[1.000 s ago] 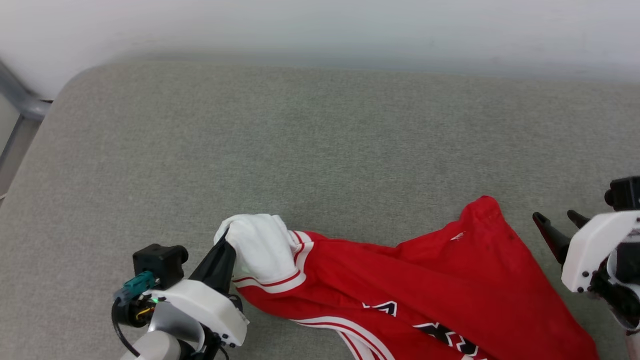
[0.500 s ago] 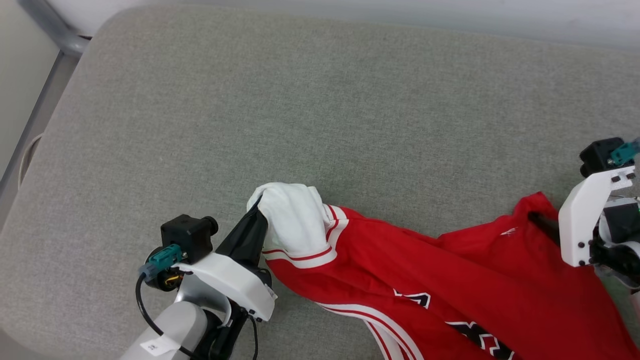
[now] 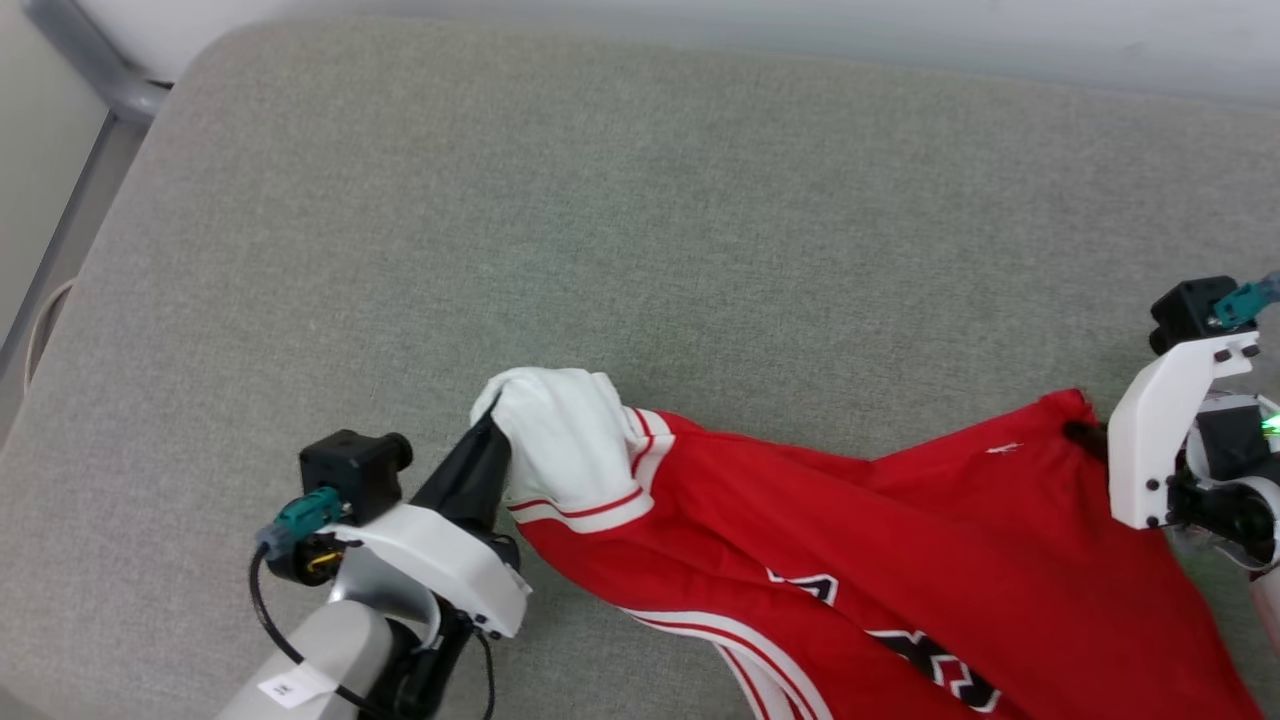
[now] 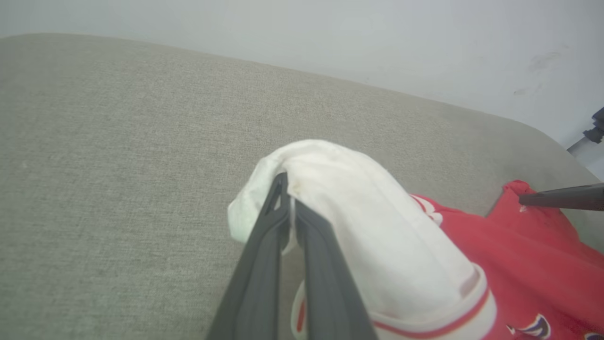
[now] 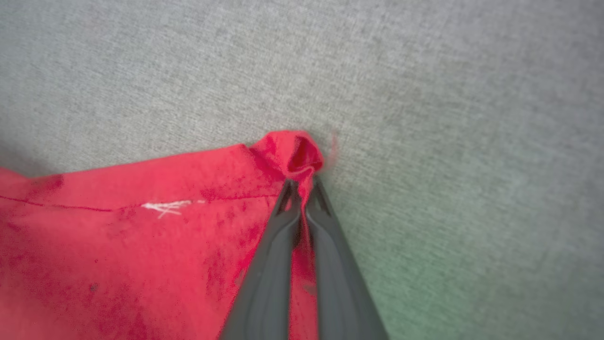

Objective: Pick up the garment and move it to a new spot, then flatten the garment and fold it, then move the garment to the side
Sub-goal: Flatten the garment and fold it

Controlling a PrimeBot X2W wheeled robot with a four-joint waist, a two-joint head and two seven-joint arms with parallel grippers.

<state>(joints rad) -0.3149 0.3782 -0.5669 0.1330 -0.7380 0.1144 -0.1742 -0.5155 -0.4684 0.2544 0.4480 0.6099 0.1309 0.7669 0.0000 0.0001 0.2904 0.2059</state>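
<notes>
The garment (image 3: 880, 560), a red jersey with white sleeves and striped trim, lies stretched across the near part of the grey cushion (image 3: 640, 230). Part of its black number shows at the bottom edge. My left gripper (image 3: 492, 425) is shut on the white sleeve (image 3: 560, 440), which drapes over the fingers (image 4: 283, 208) in the left wrist view. My right gripper (image 3: 1085, 435) is shut on a red corner of the garment (image 5: 295, 156); its dark fingers (image 5: 302, 208) pinch the fabric against the cushion. The right gripper's finger (image 4: 561, 197) also shows at the right of the left wrist view.
The grey cushion reaches back to a pale wall (image 3: 700, 30). A grey metal frame (image 3: 70, 130) runs beside the cushion's rounded far left corner.
The right gripper moved down to the jersey and closed on its red corner. The head camera tilted and shifted. The left gripper keeps hold of the white sleeve.
</notes>
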